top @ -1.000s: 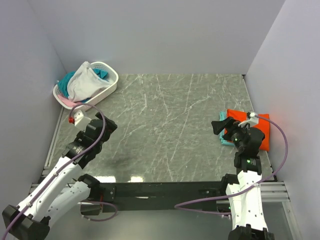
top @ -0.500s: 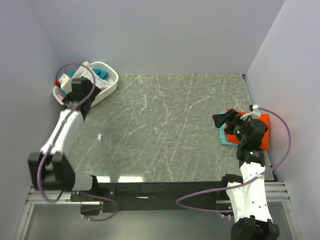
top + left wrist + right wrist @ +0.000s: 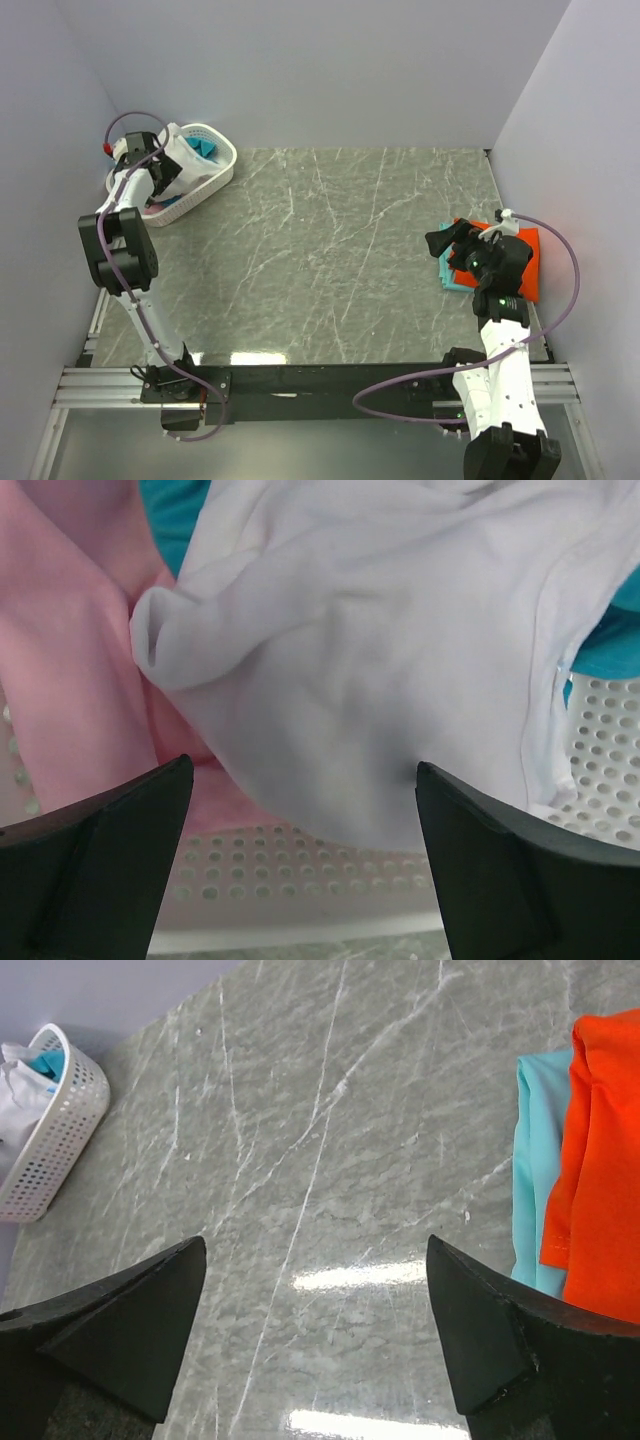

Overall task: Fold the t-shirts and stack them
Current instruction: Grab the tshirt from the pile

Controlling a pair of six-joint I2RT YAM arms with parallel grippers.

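A white t-shirt [image 3: 380,650] lies crumpled in the white perforated basket [image 3: 300,870], over a pink t-shirt [image 3: 70,670] and a teal one [image 3: 175,510]. My left gripper [image 3: 303,770] hangs open just above the white shirt's lower fold, holding nothing. In the top view the left gripper [image 3: 150,178] is at the basket's [image 3: 215,180] left end. At the right edge, a folded orange-red t-shirt [image 3: 522,265] lies on a folded teal one [image 3: 455,280]. My right gripper [image 3: 447,245] stands open beside their left edge, above bare table [image 3: 330,1140].
The basket [image 3: 60,1130] sits in the far left corner against the side wall. White walls close in the grey marble table [image 3: 330,250] on three sides. The folded stack [image 3: 600,1160] lies close to the right wall.
My left arm has swung from the near left of the table out to the basket and now hangs over the white shirt. The right gripper has shifted slightly by the stack.
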